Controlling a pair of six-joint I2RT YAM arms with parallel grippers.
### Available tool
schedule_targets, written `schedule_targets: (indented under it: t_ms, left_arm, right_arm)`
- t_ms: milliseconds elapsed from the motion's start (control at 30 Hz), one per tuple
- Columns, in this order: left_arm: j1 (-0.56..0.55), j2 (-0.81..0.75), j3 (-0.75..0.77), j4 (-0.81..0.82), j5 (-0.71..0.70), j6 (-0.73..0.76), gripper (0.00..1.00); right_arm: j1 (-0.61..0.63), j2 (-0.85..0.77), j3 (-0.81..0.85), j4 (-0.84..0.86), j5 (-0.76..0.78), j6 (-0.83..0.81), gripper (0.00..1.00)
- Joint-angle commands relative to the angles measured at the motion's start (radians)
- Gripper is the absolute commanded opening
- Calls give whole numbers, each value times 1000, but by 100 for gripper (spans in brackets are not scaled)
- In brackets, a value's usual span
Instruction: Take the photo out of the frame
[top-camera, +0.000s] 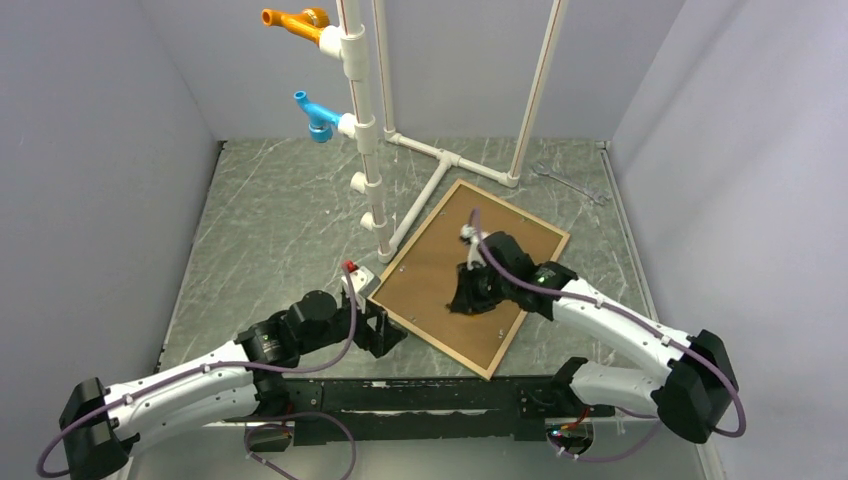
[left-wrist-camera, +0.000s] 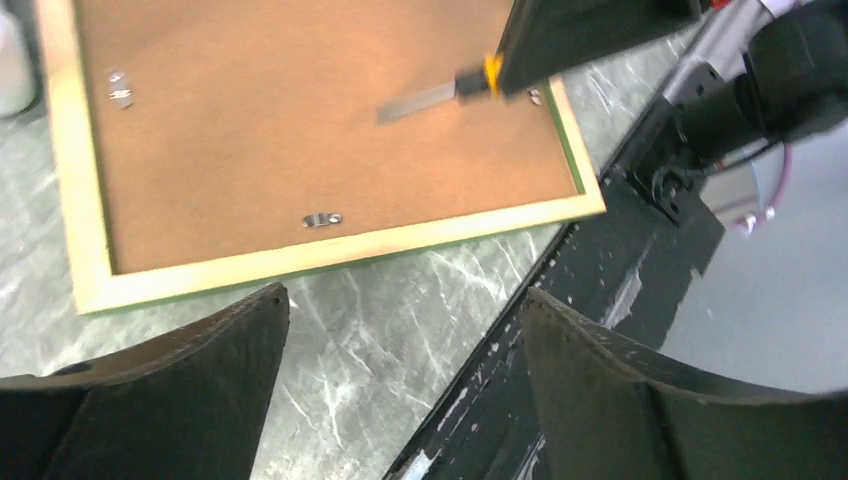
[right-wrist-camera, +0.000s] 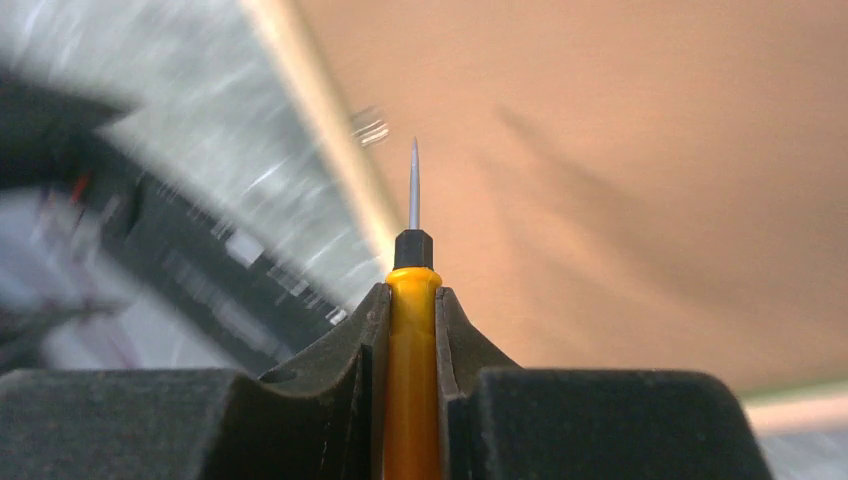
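The frame (top-camera: 430, 338) lies face down on the table, pale rails up, with a sliver of green at its edge (left-wrist-camera: 568, 150). The brown backing board (top-camera: 430, 265) fills it, so the photo is hidden. Small metal tabs (left-wrist-camera: 322, 219) sit along the board's edge. My right gripper (top-camera: 466, 300) hovers over the board's near part, shut on a yellow-handled screwdriver (right-wrist-camera: 412, 340). Its thin blade points toward a tab (right-wrist-camera: 368, 125) by the rail. My left gripper (left-wrist-camera: 405, 300) is open and empty, just off the frame's near-left rail (left-wrist-camera: 300, 255).
A white pipe stand (top-camera: 365, 130) with an orange fitting (top-camera: 295, 22) and a blue fitting (top-camera: 318, 115) stands behind the frame, its base just clear of the frame's far corner. A metal wrench (top-camera: 570, 182) lies at the back right. The black mounting rail (top-camera: 420, 395) runs along the near edge.
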Motion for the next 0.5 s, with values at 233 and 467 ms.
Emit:
schedule_targets:
  t_ms: [233,467]
  left_arm:
    - [7,154,64,34,-14,-76,99]
    - [7,491,227,73,124,-116,80]
  right_arm:
    - [-510,33,20,-129,466,208,0]
    - [-591,60,21,-110,554,264,0]
